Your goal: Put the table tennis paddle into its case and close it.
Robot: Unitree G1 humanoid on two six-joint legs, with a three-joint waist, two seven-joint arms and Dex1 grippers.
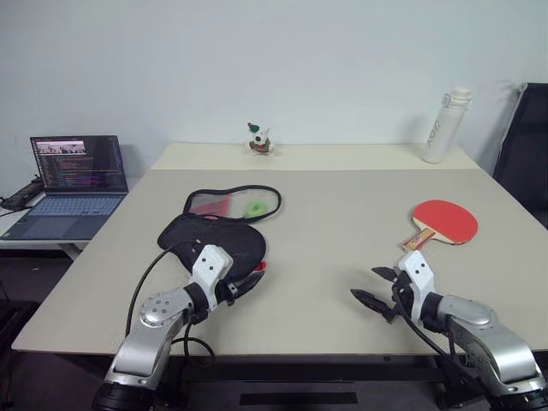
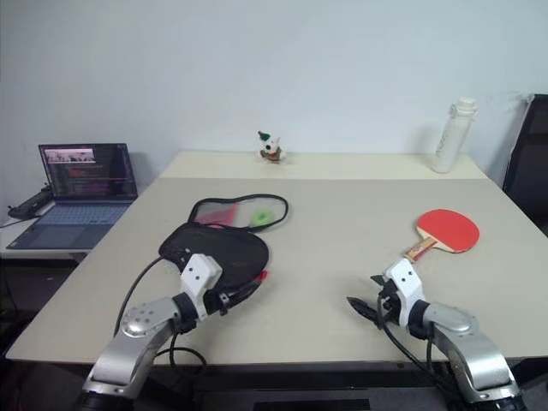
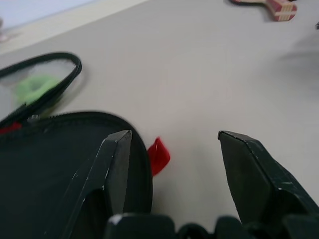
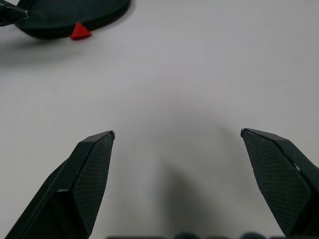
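Both grippers, left gripper (image 1: pixel 248 283) and right gripper (image 1: pixel 374 287), spread empty; soft case (image 1: pixel 214 241) lies unzipped, while the stiff, light paddle (image 1: pixel 443 222) looks best pinched at its handle.

We see a pale beige worktop (image 1: pixel 325 248). On its left half lies the case (image 1: pixel 218 231), unzipped, its black face down flat and its clear-lined flap spread behind. On the right, well apart, the table tennis paddle (image 1: pixel 443 222) lies red face up. At the far edge stand a small figurine (image 1: pixel 259 139) and a white bottle (image 1: pixel 446 126).
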